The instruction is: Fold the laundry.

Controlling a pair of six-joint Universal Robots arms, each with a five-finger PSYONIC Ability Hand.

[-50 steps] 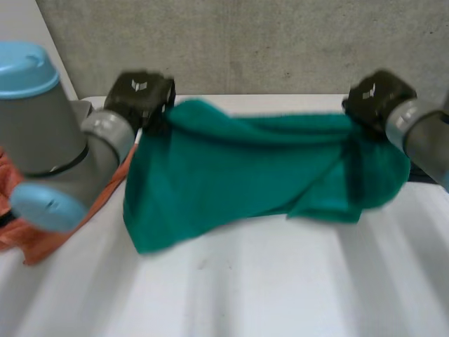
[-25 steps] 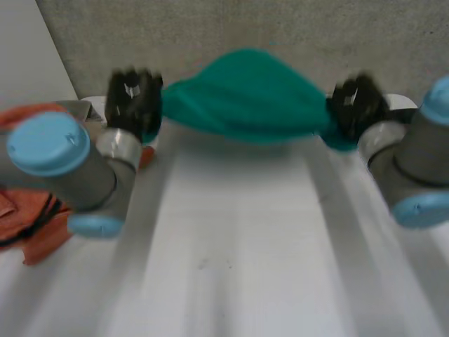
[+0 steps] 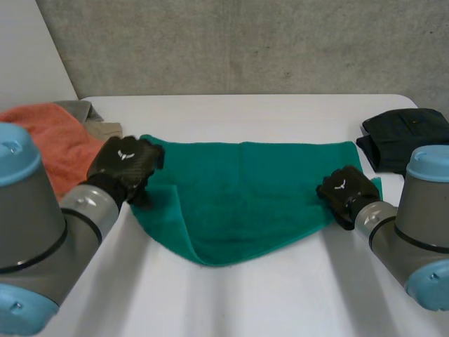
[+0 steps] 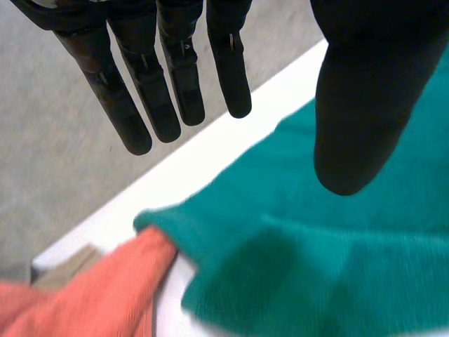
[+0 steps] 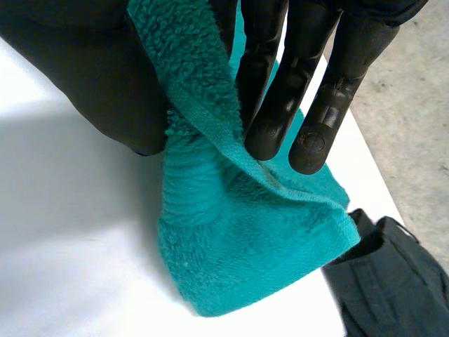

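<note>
White worktop (image 3: 280,112) carries a green towel (image 3: 245,196), spread mostly flat between the left hand (image 3: 126,163) and the right hand (image 3: 342,188). An orange cloth (image 3: 42,137) lies heaped just outboard of the left hand. A dark folded garment (image 3: 403,133) lies outboard of the right hand, near the towel's corner.

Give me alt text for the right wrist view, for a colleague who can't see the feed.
The right robot hand pinches an edge of the green towel between thumb and fingers. The towel's corner lies on the white table, next to a dark garment.
</note>
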